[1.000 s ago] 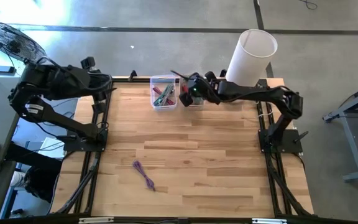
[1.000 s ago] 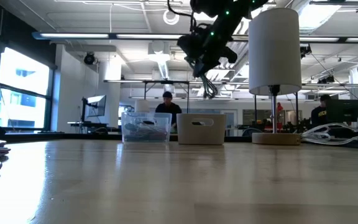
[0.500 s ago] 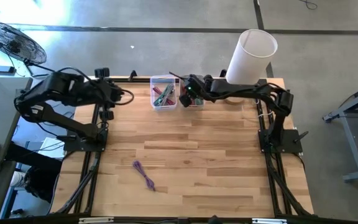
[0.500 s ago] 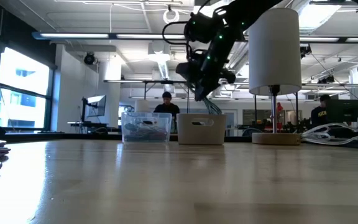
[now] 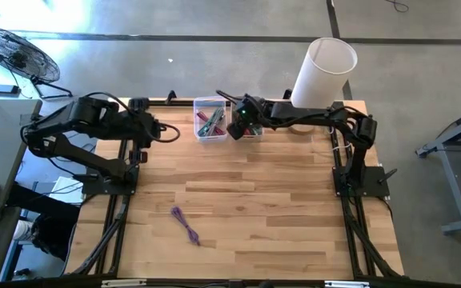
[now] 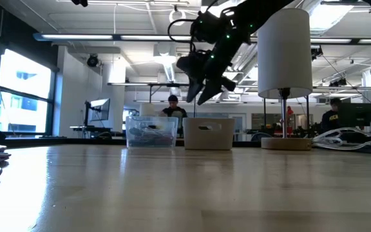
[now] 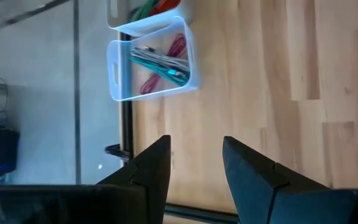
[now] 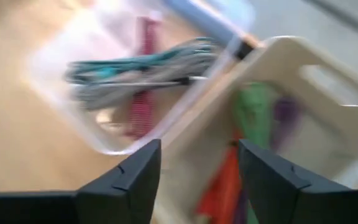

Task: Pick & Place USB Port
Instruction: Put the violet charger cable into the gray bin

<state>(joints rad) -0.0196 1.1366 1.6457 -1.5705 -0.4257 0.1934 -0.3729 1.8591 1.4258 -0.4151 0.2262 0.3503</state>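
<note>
Right gripper [image 5: 232,126]: raised above the table's far edge, over the seam between the clear bin [image 5: 210,118] and the white bin [image 6: 207,134]; fingers [image 8: 129,180] apart, nothing between them. Left gripper [image 5: 171,132]: high above the table's left edge, well short of the clear bin, on the side away from the white bin; fingers [image 7: 151,168] apart, empty. Clear bin: translucent plastic, rectangular, holding coiled cables in teal, grey and magenta-red [image 8: 143,62]. White bin: opaque, touching the clear bin's side, holding cables in green, orange and purple [image 8: 253,118]. Purple cable [image 5: 186,225]: thin, slightly kinked, lying loose on the wooden table [image 5: 278,208], well apart from the clear bin toward the near edge, its long axis running diagonally, near end angled away from the left arm's side. Whether any cable ends in a USB plug cannot be told. White cylindrical lamp shade [image 5: 324,74]: on a round base beyond the white bin, beside the right arm. Nothing stands between the clear bin and the purple cable.
</note>
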